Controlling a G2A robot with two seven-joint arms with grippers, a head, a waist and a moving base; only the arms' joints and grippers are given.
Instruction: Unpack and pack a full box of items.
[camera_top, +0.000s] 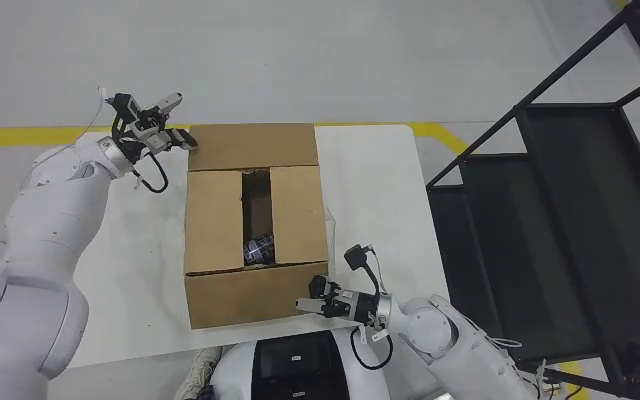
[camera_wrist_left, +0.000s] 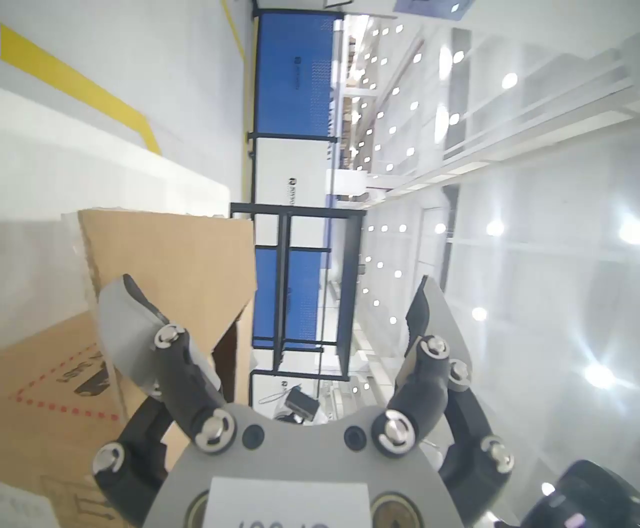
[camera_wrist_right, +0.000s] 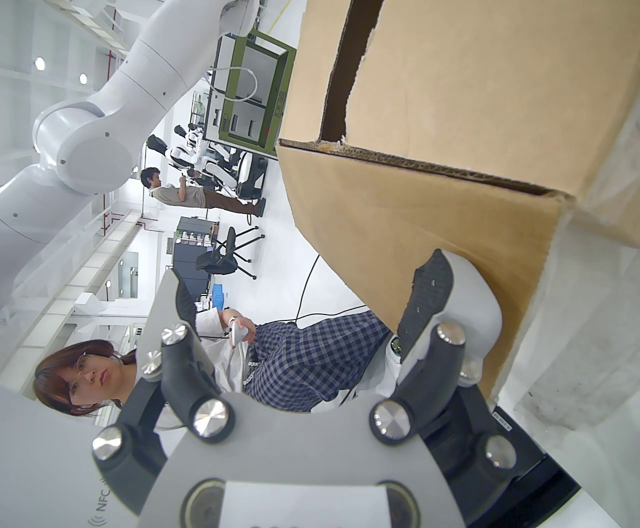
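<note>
A brown cardboard box (camera_top: 215, 220) stands in the middle of the white table (camera_top: 375, 190). Its two side flaps lie nearly closed, and the gap between them shows a dark item (camera_top: 261, 246) inside. The far flap (camera_top: 255, 146) and the near flap (camera_top: 250, 293) fold outward. My left gripper (camera_top: 178, 120) is open at the far flap's left corner, one finger (camera_wrist_left: 125, 320) against the cardboard (camera_wrist_left: 170, 260). At the near flap's right corner my right gripper (camera_top: 308, 303) is open, with one finger (camera_wrist_right: 440, 290) resting on the box (camera_wrist_right: 450, 100).
A black metal stair frame (camera_top: 540, 200) stands just past the table's right edge. A yellow line (camera_top: 40, 135) runs on the floor behind the table. Strips of white table surface lie on both sides of the box.
</note>
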